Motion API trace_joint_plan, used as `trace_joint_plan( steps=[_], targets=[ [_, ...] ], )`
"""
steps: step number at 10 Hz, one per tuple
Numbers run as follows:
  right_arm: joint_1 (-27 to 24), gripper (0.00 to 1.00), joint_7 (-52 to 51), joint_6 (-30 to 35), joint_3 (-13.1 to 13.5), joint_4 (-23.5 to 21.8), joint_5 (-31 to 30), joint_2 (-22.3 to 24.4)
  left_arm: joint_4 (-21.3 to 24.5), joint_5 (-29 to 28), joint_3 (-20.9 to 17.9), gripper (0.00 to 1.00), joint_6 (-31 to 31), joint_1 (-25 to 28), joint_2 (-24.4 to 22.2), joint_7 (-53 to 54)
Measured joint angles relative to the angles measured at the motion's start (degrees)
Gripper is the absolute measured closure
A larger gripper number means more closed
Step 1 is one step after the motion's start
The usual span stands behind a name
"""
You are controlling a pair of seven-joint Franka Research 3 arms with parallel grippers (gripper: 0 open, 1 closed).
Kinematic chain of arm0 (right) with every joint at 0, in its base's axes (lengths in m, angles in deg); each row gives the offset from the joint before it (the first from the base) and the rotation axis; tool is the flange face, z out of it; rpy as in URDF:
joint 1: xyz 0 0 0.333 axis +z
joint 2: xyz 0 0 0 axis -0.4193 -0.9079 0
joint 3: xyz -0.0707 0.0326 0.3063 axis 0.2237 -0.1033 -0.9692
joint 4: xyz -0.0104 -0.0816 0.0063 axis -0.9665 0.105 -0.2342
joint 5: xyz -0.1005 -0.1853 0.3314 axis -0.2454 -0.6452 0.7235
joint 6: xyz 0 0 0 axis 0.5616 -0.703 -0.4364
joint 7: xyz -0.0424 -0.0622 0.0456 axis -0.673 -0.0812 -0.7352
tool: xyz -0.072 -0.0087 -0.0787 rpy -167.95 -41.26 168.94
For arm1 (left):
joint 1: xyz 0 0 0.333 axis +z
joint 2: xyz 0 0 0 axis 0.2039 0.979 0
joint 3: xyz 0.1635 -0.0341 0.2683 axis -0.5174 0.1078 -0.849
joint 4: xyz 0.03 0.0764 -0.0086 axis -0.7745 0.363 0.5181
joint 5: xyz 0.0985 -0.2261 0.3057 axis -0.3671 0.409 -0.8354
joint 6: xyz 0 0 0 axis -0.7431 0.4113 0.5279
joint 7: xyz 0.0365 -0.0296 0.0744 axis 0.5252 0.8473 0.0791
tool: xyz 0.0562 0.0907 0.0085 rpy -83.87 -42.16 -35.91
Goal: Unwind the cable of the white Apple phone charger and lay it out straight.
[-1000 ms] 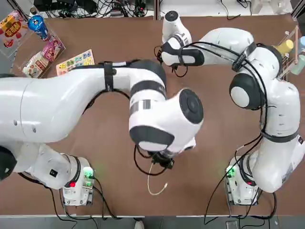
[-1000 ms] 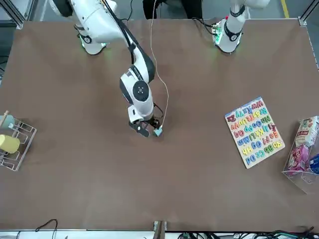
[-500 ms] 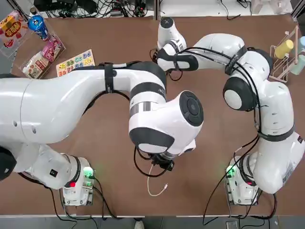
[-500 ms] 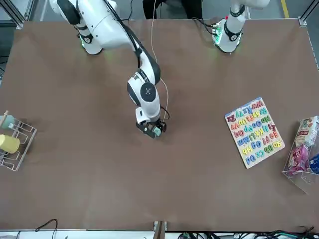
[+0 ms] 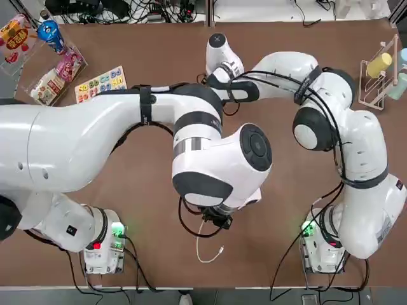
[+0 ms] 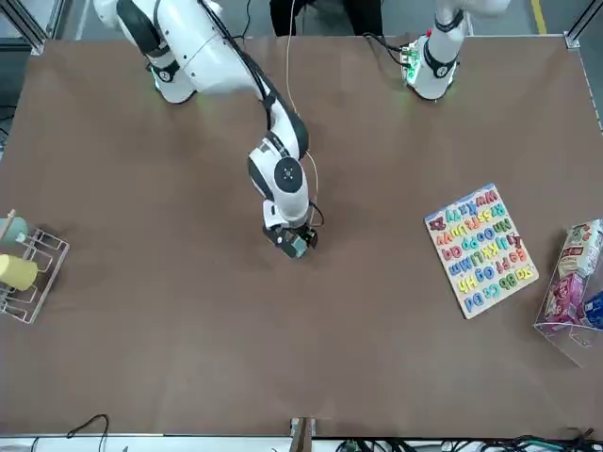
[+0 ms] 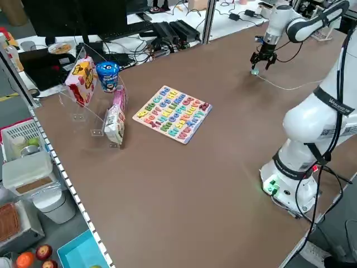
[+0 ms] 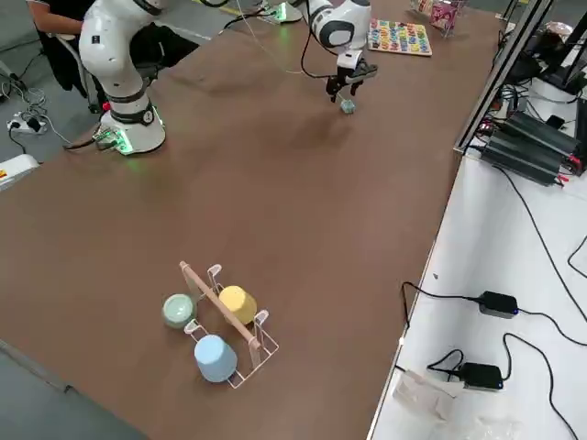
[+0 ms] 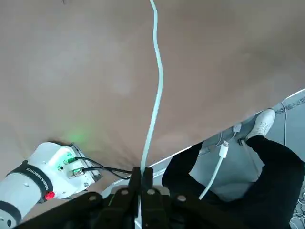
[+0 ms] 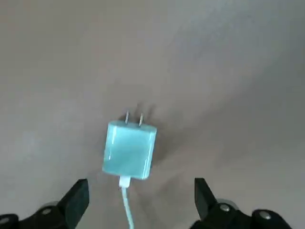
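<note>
Top view: black two-finger left gripper (image 5: 220,221) over near table, curved thin white cord (image 5: 212,259) extending past it. Left wrist view: claw pressed together on cord. Right wrist view: black two-finger right gripper (image 10: 142,198) spread wide, pale bluish-white square plug block (image 10: 129,150) between fingertips, prongs pointing away.

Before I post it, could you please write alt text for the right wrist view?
A pale blue plug block with two metal prongs and a thin white cord sits between the right gripper's open black fingers, over a brown tabletop.
</note>
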Motion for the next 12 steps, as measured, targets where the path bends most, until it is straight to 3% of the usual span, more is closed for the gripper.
trace_joint_plan(
  steps=[5,12],
  targets=[
    [0.2,0.02,2.3,-1.1,0.3,1.7,0.0,-2.8,0.0,0.0,0.0,0.96,0.0,0.1,0.0,0.1],
    [0.2,0.1,2.4,-1.3,1.0,2.8,-1.2,-4.2,0.0,0.0,-0.3,0.96,0.0,1.0,0.1,0.2]
  ],
)
